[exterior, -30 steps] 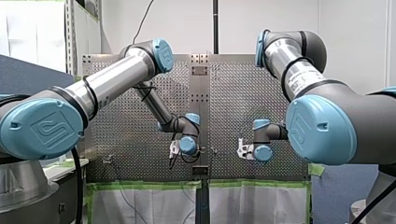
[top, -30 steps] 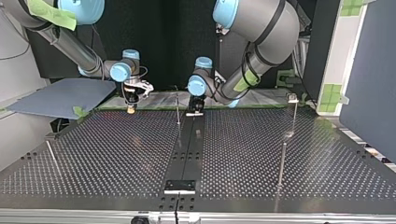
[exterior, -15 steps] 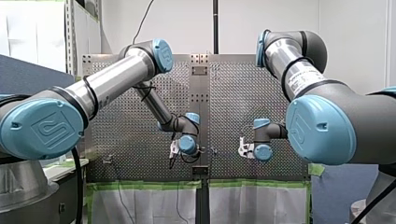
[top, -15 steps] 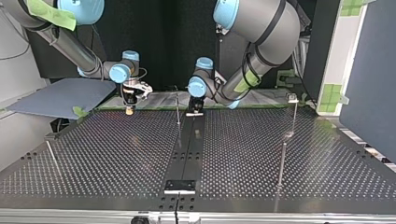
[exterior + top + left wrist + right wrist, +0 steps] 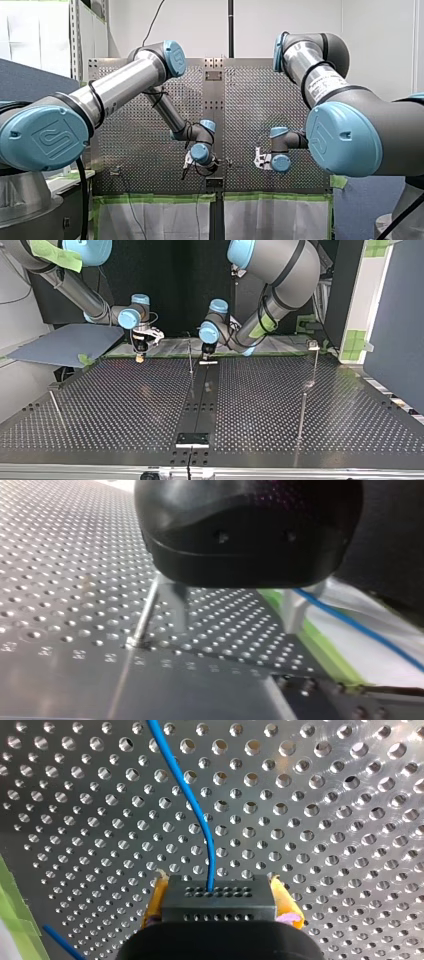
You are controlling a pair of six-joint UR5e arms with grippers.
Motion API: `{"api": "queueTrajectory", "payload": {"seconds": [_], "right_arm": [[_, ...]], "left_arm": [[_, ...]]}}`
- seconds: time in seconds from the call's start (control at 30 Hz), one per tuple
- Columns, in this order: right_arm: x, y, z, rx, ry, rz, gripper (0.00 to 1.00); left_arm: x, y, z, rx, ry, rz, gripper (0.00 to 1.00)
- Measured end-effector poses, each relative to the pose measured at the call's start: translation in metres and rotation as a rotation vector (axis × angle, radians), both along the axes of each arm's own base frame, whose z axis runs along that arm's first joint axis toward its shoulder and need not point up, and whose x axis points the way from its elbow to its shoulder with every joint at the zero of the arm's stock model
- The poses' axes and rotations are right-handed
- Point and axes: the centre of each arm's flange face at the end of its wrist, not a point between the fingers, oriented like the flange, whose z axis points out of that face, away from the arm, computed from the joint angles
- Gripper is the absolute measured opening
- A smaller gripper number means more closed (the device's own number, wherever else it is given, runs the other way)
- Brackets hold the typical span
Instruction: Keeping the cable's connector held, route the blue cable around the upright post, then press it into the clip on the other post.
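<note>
In the right wrist view my right gripper [image 5: 219,896] is shut on the black connector [image 5: 218,909], with yellow pads [image 5: 156,901] on both sides. The blue cable [image 5: 195,805] runs from the connector out over the perforated plate. My left gripper [image 5: 235,627] stands open just above the table with nothing between its fingers. The blue cable [image 5: 360,630] passes beside one finger, and a thin upright post [image 5: 145,611] stands close beside the other. In the top view the left gripper [image 5: 207,358] hangs just right of that post [image 5: 190,354], and the right gripper [image 5: 140,355] is further left.
A post with a pale head [image 5: 314,346] stands at the top view's far right, with another post [image 5: 302,412] nearer the camera. A short post [image 5: 55,407] leans at the left. A black strip [image 5: 200,400] runs down the table's middle. Green tape [image 5: 325,650] lines the table's edge.
My left gripper has tilted and shifted slightly toward the thin post. My right gripper has not moved and still holds the connector.
</note>
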Motion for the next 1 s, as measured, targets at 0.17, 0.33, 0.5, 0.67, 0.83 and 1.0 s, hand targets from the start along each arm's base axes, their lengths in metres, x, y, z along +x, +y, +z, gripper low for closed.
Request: {"api": "queueTrajectory", "payload": {"seconds": [0.17, 0.33, 0.5, 0.67, 0.83, 1.0], "right_arm": [[0.000, 0.001, 0.000, 0.005, 0.000, 0.001, 0.00], [0.000, 0.001, -0.001, 0.011, 0.002, 0.001, 0.00], [0.000, 0.001, -0.001, 0.013, 0.002, 0.001, 0.00], [0.000, 0.002, -0.001, 0.018, 0.003, 0.000, 0.00], [-0.001, 0.002, -0.002, 0.022, 0.004, 0.000, 0.00], [-0.001, 0.003, -0.002, 0.024, 0.005, 0.000, 0.00]], "left_arm": [[-0.006, 0.004, 0.000, 0.035, 0.031, 0.031, 1.00], [-0.017, 0.004, 0.009, 0.015, 0.055, 0.030, 1.00], [-0.028, -0.001, 0.027, -0.062, 0.044, 0.000, 1.00], [-0.040, -0.005, 0.033, -0.119, 0.044, -0.036, 1.00], [-0.057, -0.004, 0.023, -0.140, 0.072, -0.080, 1.00], [-0.074, -0.004, 0.011, -0.150, 0.111, -0.121, 1.00]]}}
